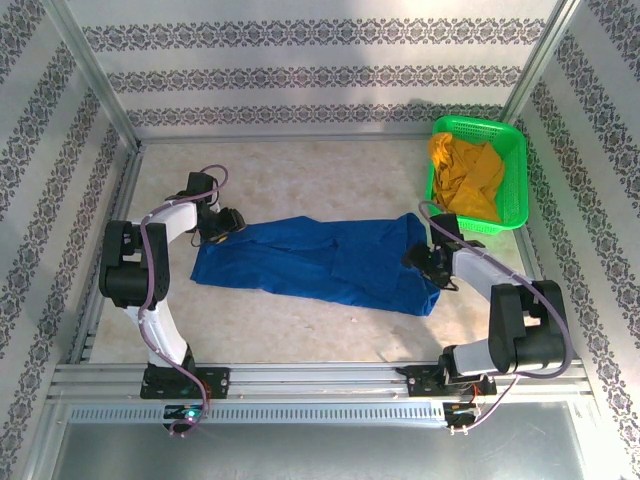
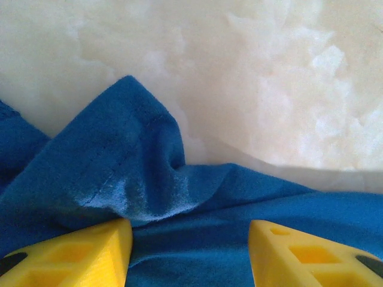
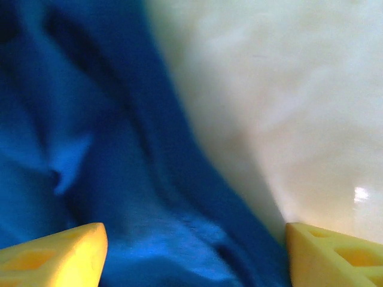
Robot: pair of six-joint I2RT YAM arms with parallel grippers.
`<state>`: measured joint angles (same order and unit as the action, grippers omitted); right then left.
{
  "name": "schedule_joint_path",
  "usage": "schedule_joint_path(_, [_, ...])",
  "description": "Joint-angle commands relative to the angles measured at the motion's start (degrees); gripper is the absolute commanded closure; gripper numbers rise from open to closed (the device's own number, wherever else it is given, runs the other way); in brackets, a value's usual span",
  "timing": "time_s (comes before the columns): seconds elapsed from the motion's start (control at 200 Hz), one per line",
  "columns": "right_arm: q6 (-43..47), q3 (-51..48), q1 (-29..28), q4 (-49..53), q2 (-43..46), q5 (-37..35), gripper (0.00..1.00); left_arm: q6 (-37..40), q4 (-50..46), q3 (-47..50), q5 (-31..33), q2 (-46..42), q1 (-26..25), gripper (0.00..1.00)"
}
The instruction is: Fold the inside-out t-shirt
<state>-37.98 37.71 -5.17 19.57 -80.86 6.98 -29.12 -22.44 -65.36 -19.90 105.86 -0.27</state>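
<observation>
The inside-out t-shirt, royal blue, lies spread lengthwise across the middle of the table. My left gripper is low at the shirt's upper left corner. In the left wrist view the left gripper is open, its yellow fingers apart over a raised fold of the shirt, with a stitched hem showing. My right gripper is down on the shirt's right end. In the right wrist view the right gripper stands wide open, its fingertips straddling the edge of the blue cloth, with bare table to the right.
A green basket stands at the back right and holds a mustard-yellow garment. Patterned walls and metal posts close in the table on three sides. An aluminium rail runs along the near edge.
</observation>
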Motion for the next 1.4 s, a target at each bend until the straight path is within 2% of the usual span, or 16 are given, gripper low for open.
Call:
schedule_joint_path(0.0, [-3.2, -0.4, -3.4, -12.5, -0.4, 10.7, 0.24, 0.7, 0.1, 1.2, 0.6, -0.5, 0.1, 0.45])
schedule_joint_path(0.22, [-2.9, -0.7, -3.1, -10.3, 1.8, 8.9, 0.24, 0.3, 0.4, 1.4, 0.6, -0.5, 0.1, 0.45])
schedule_joint_path(0.42, [-1.4, 1.0, -2.5, -4.8, 1.6, 0.1, 0.24, 0.6, 0.1, 1.3, 0.6, -0.5, 0.1, 0.46])
schedule_joint_path(0.635, [-0.1, 3.1, -3.7, -4.6, -4.7, 1.0, 0.27, 0.7, 0.3, 1.5, 0.5, -0.7, 0.1, 0.45])
schedule_joint_path(0.734, [-0.4, 3.6, -5.4, -5.1, -6.3, 0.9, 0.36, 0.7, 0.4, 1.6, 0.5, -0.7, 0.1, 0.46])
schedule_joint_path(0.804, [-0.4, 4.0, -6.0, -5.1, -6.7, 1.1, 0.46, 0.7, 0.4, 1.7, 0.5, -0.4, 0.1, 0.45])
schedule_joint_path(0.844, [-0.6, 4.1, -6.2, -5.1, -6.8, 1.3, 0.56, 0.8, 0.5, 1.9, 0.5, -0.5, 0.1, 0.45])
schedule_joint_path(0.979, [-1.2, 4.5, -5.8, -4.3, -5.5, 1.8, 1.0, 1.2, 0.5, 2.3, 0.7, -0.5, 0.1, 0.45])
schedule_joint_path(1.189, [-1.5, 6.9, -4.0, 0.2, 2.1, 2.3, 1.0, 0.3, 1.0, 5.5, -0.7, -2.4, -0.4, 0.46])
schedule_joint_path(1.399, [-1.3, 13.5, -6.9, 5.8, 4.4, 3.7, 1.0, -0.5, 1.8, 6.4, -0.9, -3.9, -0.7, 0.46])
